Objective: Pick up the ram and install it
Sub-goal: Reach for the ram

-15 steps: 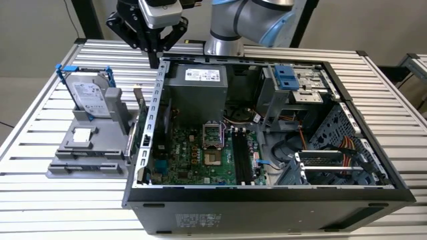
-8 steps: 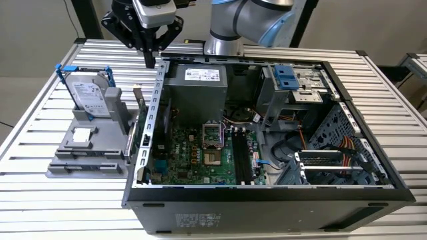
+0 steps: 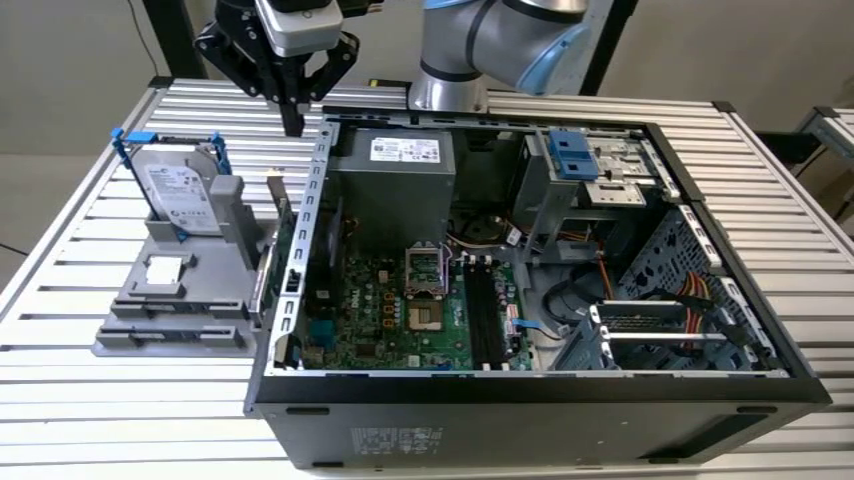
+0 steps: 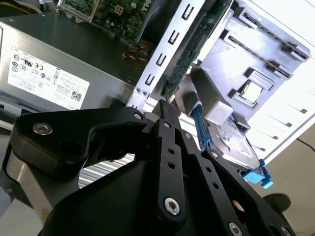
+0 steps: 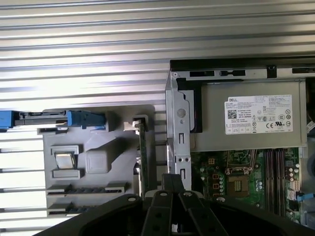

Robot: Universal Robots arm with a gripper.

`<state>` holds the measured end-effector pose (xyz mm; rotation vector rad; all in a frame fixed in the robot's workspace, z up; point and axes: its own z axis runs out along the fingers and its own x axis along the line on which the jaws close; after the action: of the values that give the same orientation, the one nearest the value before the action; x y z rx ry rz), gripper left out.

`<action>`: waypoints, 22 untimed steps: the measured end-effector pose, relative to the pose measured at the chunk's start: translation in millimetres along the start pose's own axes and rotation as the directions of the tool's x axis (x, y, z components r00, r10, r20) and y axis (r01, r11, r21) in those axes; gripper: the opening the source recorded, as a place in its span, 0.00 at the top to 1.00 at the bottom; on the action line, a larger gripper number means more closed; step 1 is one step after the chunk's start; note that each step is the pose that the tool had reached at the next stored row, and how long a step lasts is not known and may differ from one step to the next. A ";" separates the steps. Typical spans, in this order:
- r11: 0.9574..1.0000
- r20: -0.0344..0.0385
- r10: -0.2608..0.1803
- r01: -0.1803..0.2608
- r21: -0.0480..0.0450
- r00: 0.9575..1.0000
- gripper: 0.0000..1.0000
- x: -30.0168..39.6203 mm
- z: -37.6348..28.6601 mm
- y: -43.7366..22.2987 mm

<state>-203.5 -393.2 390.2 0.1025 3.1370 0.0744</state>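
Robotics lab/workshop: ribbed alu tabletop (image 3: 80, 400) w/ open PC case (image 3: 534, 410) on it, grey parts jig (image 3: 174, 320) beside case, robot arm base (image 3: 447, 95) at case's far side.

Thin ram (image 5: 142, 157) upright in gray holder (image 5: 93, 132)

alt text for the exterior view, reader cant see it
A black robot gripper hangs shut and empty near a thin dark expansion card standing on edge in a grey holder. Beside it on the slatted metal table lies an open black computer case showing its green motherboard; a silver hard drive with blue handles stands in the holder.
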 end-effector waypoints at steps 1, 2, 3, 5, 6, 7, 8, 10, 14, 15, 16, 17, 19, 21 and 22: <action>1.000 -0.001 0.000 0.000 0.000 1.000 1.00 0.8 0.1 0.0; 1.000 -0.001 0.000 0.000 0.000 1.000 1.00 1.6 0.1 0.1; 1.000 -0.002 -0.001 0.001 0.000 1.000 1.00 2.5 0.2 0.1; 1.000 -0.003 -0.001 0.001 0.000 1.000 1.00 4.3 0.5 0.2; 1.000 -0.003 -0.002 0.002 0.000 1.000 1.00 5.3 0.7 0.2; 1.000 -0.003 -0.003 0.003 0.000 1.000 1.00 6.2 0.8 0.3; 1.000 -0.004 -0.004 0.004 0.000 1.000 1.00 7.1 0.9 0.4; 1.000 -0.004 -0.007 0.007 0.000 1.000 1.00 8.7 1.1 0.5; 1.000 -0.006 -0.023 0.023 0.000 1.000 1.00 11.8 1.4 0.8; 1.000 -0.006 -0.029 0.029 0.000 1.000 1.00 12.5 1.5 0.8; 0.999 -0.006 -0.034 0.034 0.000 0.999 1.00 13.1 1.5 0.9; 0.999 -0.007 -0.040 0.040 0.000 0.999 1.00 13.8 1.6 0.9; 0.999 -0.007 -0.046 0.046 0.000 0.999 1.00 15.8 1.6 1.1; 0.999 -0.007 -0.047 0.047 0.000 0.999 1.00 18.2 1.7 1.3; 0.999 -0.007 -0.048 0.048 0.000 0.999 1.00 19.5 1.8 1.5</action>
<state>-222.9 -390.4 388.5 0.0274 3.1445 0.0743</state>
